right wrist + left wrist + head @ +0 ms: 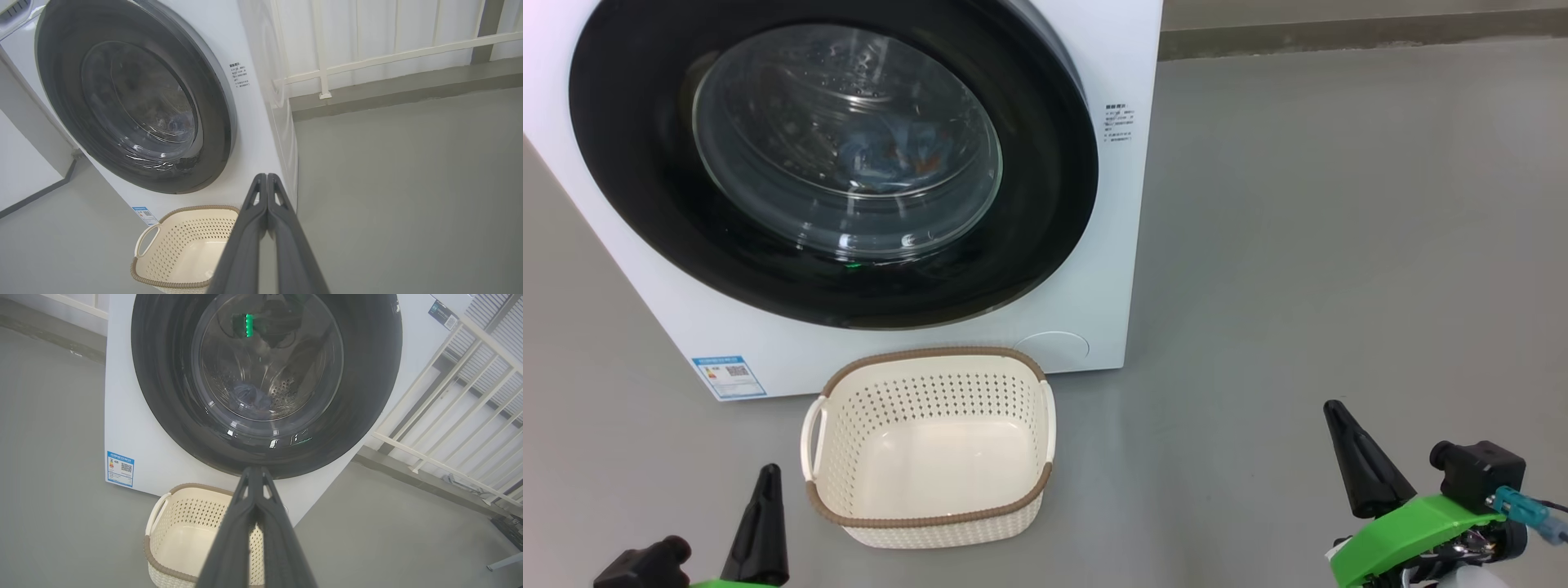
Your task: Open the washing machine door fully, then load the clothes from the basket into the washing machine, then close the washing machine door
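Now: we judge the last step, shutting the washing machine door [845,147], to be all but done; it lies against the front of the washing machine [1115,261].
Clothes: the clothes [886,159] show as a blue and orange bundle through the glass, low in the drum.
Basket: the basket [931,390] sits on the floor just before the machine, with nothing in it.
Left gripper: the left gripper [254,473] has its fingers pressed together on nothing, near the basket.
Right gripper: the right gripper [266,179] is likewise pressed together and well apart from everything.
Doing it well: we should check the black rim sits flush all round; if a gap shows, we push squarely on the rim, never on the glass.
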